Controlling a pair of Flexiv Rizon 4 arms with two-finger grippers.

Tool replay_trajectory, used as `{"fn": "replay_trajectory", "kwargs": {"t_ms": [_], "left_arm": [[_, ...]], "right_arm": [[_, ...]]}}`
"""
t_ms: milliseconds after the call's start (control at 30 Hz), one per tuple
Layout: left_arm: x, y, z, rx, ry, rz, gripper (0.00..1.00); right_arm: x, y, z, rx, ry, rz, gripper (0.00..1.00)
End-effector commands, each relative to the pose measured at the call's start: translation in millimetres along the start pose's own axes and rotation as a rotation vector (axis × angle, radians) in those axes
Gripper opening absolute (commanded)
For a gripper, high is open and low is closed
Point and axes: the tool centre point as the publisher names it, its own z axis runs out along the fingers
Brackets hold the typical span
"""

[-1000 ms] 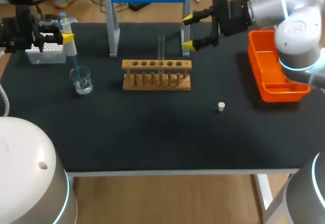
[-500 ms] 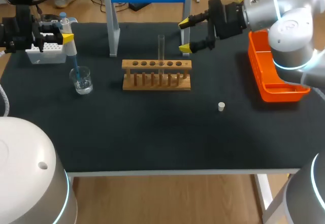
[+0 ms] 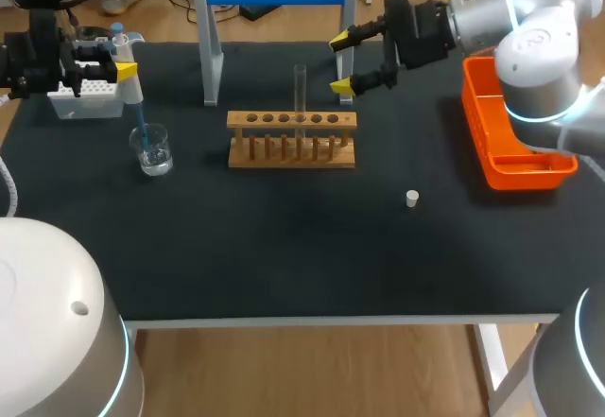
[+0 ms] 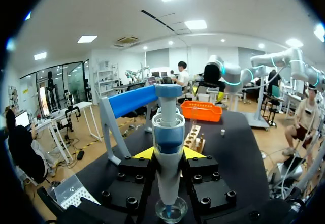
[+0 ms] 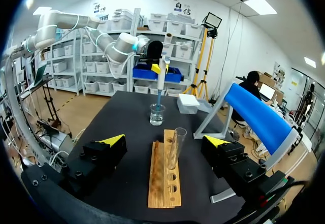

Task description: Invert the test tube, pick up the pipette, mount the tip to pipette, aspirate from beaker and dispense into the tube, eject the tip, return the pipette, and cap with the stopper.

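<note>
Glass tube (image 3: 301,91) in wooden rack (image 3: 291,119), left pincer (image 3: 125,60) clamping pipette (image 4: 168,132) (tip (image 3: 140,119) in beaker (image 3: 151,149)), right pincer (image 3: 339,64) gaping.

Left wrist view: pipette (image 4: 168,148) hides most of the yellow tips of the left gripper (image 4: 168,154), and the beaker (image 4: 170,213) under it is cut by the rim. Head view: tip rack (image 3: 90,105) partly hidden behind that gripper; beaker liquid level too small to tell.

Silver-grey arms (image 3: 539,48), cyan joint rings; black screw-studded blocks (image 5: 101,155), yellow-tipped fingers (image 3: 342,86); seemingly white cable (image 3: 9,190)
</note>
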Motion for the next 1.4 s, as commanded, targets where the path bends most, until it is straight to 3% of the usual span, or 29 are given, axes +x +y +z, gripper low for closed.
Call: {"fn": "replay_trajectory", "kwargs": {"t_ms": [33, 367, 800, 1133, 1400], "left_arm": [[0.5, -0.8, 0, -0.002, -0.002, 0.000, 0.00], [0.5, -0.8, 0, -0.002, -0.002, 0.000, 0.00], [0.5, -0.8, 0, -0.002, -0.002, 0.000, 0.00], [0.5, -0.8, 0, -0.002, -0.002, 0.000, 0.00], [0.5, -0.8, 0, -0.002, -0.002, 0.000, 0.00]], "right_arm": [[0, 0, 0, 0.001, 0.001, 0.000, 1.00], [-2, -3, 1, 0.003, 0.015, -0.004, 1.00], [-14, -12, 26, 0.019, 0.123, -0.045, 1.00], [-25, -21, 38, 0.017, 0.147, -0.038, 1.00], [-23, -27, 52, 0.023, 0.176, -0.031, 1.00]]}}
